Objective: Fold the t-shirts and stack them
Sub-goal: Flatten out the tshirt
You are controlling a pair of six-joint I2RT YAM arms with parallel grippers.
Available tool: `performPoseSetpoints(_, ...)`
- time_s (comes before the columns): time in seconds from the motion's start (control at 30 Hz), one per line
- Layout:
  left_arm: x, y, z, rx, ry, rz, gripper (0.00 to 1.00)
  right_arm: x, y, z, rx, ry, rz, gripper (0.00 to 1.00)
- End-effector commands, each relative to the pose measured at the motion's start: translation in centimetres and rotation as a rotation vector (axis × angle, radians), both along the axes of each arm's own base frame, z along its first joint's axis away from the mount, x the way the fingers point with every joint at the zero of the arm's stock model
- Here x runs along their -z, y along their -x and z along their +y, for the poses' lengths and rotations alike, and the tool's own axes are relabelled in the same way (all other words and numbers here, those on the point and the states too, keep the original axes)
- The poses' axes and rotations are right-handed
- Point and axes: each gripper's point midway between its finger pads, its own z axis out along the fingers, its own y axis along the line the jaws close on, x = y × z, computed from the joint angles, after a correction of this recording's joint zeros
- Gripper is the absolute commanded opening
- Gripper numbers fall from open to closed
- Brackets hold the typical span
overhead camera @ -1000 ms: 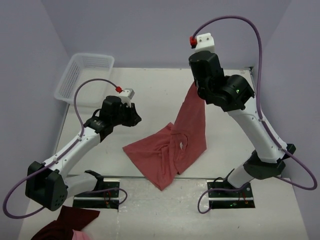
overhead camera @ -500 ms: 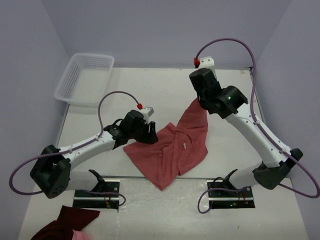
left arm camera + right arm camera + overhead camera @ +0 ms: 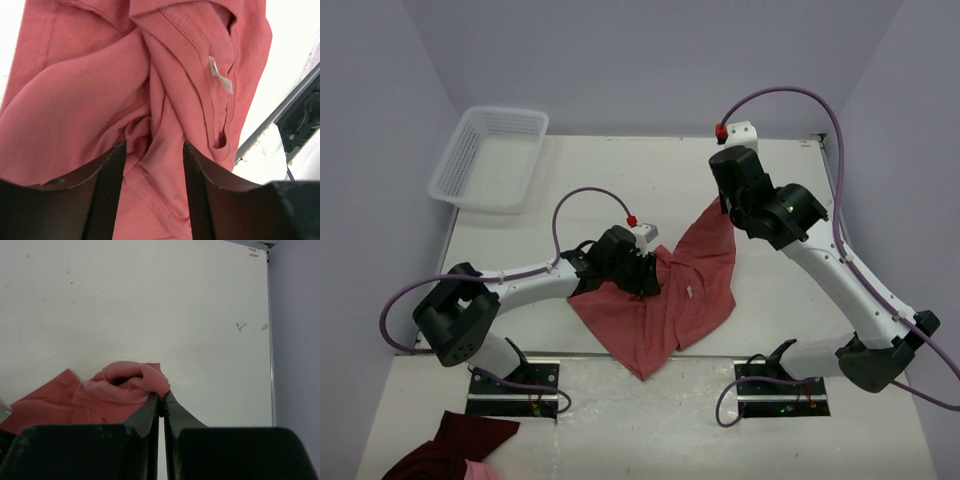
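One salmon-red t-shirt point(image 3: 692, 292) lies crumpled on the table's middle, its small white neck label point(image 3: 220, 74) showing. My left gripper point(image 3: 647, 276) is down on the shirt's left part beside the collar. Its jaws are still open point(image 3: 153, 150) with folds of cloth between the fingers, not squeezed. My right gripper point(image 3: 726, 206) is shut on a bunched edge of the t-shirt point(image 3: 131, 380) at its far right corner, held well above the table. The pinched cloth bulges over the closed fingertips point(image 3: 162, 396).
A white mesh basket point(image 3: 488, 156) stands at the table's far left corner. A dark maroon cloth bundle point(image 3: 452, 450) with a pink patch lies in front of the left arm's base. Two black mounting plates point(image 3: 516, 386) sit at the near edge.
My left arm swung right and down onto the shirt, its jaws opened and now closing. My right arm lowered the held corner, so the shirt hangs less and lies flatter.
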Motion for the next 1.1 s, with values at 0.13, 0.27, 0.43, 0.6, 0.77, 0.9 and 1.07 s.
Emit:
performPoseSetpoints(0.13,0.2,-0.1,-2.6,0.028,0.042,0.015,0.43,-2.2,0.5,-0.3,0.003,-0.078,-0.071,0.00)
performPoseSetpoints(0.27,0.6,0.5,-2.7,0.036,0.027,0.022,0.41,-2.2,0.6,-0.3,0.001,-0.084,-0.072,0.00)
performPoseSetpoints(0.43,0.7,0.8,-2.0,0.021,0.006,0.017,0.23,-2.2,0.5,-0.1,-0.005,-0.096,-0.074,0.00)
performPoseSetpoints(0.6,-1.3,0.1,-1.3,-0.026,-0.006,-0.054,0.00,-1.5,0.4,-0.1,0.003,-0.087,-0.063,0.00)
performPoseSetpoints(0.77,-11.0,-1.5,0.2,-0.105,0.014,-0.271,0.00,-2.1,0.1,-1.0,0.050,-0.060,-0.091,0.00)
performPoseSetpoints(0.9,-22.2,-2.7,3.8,-0.221,0.086,-0.516,0.00,-4.5,0.1,-3.0,0.122,-0.038,-0.163,0.00)
performPoseSetpoints(1.07,-31.4,-3.0,8.9,-0.354,0.085,-0.695,0.00,-10.4,1.9,-5.1,0.135,-0.114,-0.296,0.00)
